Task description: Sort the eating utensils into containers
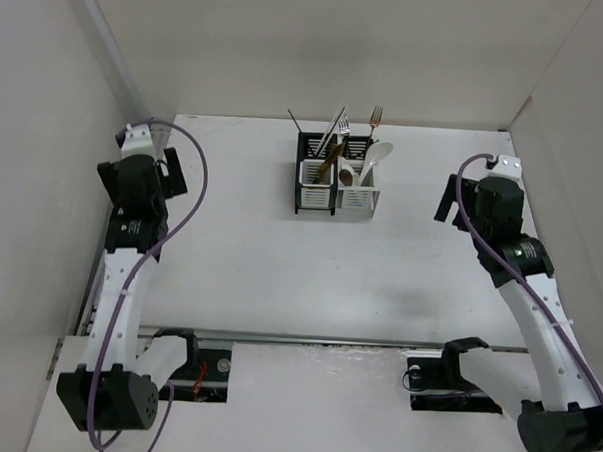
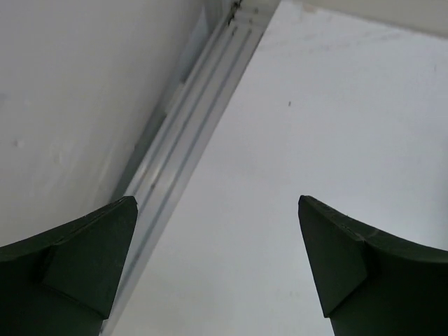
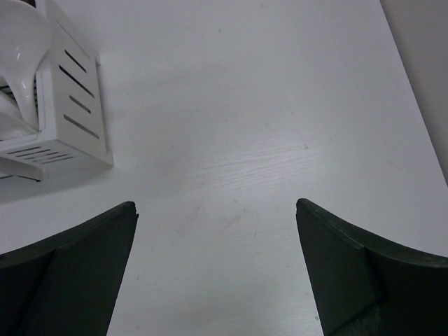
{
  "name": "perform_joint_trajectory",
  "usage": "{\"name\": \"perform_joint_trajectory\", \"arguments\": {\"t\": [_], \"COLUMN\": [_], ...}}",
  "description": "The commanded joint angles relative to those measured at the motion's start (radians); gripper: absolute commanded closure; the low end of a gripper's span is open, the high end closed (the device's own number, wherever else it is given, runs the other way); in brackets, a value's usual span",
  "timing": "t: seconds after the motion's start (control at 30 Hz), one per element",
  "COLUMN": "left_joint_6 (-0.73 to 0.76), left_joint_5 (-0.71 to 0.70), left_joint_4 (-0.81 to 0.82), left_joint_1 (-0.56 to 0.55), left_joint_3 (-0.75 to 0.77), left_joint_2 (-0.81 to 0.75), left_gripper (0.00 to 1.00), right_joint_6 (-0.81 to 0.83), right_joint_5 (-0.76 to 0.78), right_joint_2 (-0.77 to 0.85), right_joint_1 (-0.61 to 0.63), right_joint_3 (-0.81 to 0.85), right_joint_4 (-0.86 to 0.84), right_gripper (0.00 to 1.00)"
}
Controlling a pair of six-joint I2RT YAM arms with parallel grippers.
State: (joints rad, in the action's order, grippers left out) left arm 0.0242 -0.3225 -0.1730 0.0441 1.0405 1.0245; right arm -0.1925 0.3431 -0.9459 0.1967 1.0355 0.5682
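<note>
Standing in caddies (image 1: pixel 356 200), utensils (image 1: pixel 380 152), both jaws spread wide, empty

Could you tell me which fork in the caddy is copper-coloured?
The copper-coloured metal fork standing furthest right at the back; the silver metal fork left of it is paler.

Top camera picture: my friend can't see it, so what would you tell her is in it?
Two joined cutlery containers stand at the back middle of a white table, with eating utensils sticking up out of them. The left arm and the right arm stand at either side, both well apart from the containers.
</note>
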Motion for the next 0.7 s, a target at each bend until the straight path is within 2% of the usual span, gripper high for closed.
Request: {"name": "perform_joint_trajectory", "arguments": {"t": [0.0, 0.1, 0.23, 0.67], "left_joint_6": [-0.079, -0.131, -0.167, -0.182], "left_joint_5": [-0.029, -0.018, -0.009, -0.01], "left_joint_4": [-0.078, -0.106, -0.129, -0.129], "left_joint_1": [-0.003, -0.038, -0.038, -0.049], "left_joint_3": [-0.084, -0.123, -0.169, -0.187], "left_joint_2": [-0.133, -0.196, -0.256, -0.299], "left_gripper": [0.01, 0.01, 0.01, 0.01], "right_joint_6": [-0.091, -0.091, -0.102, -0.17], "right_joint_5": [0.092, 0.105, 0.03, 0.007], "right_joint_2": [0.088, 0.168, 0.257, 0.295], "right_joint_1": [-0.005, -0.005, -0.005, -0.005], "right_joint_3": [0.063, 0.052, 0.034, 0.044], "right_joint_4": [0.12, 0.14, 0.159, 0.254], "right_gripper": [0.0, 0.0, 0.0, 0.0]}}
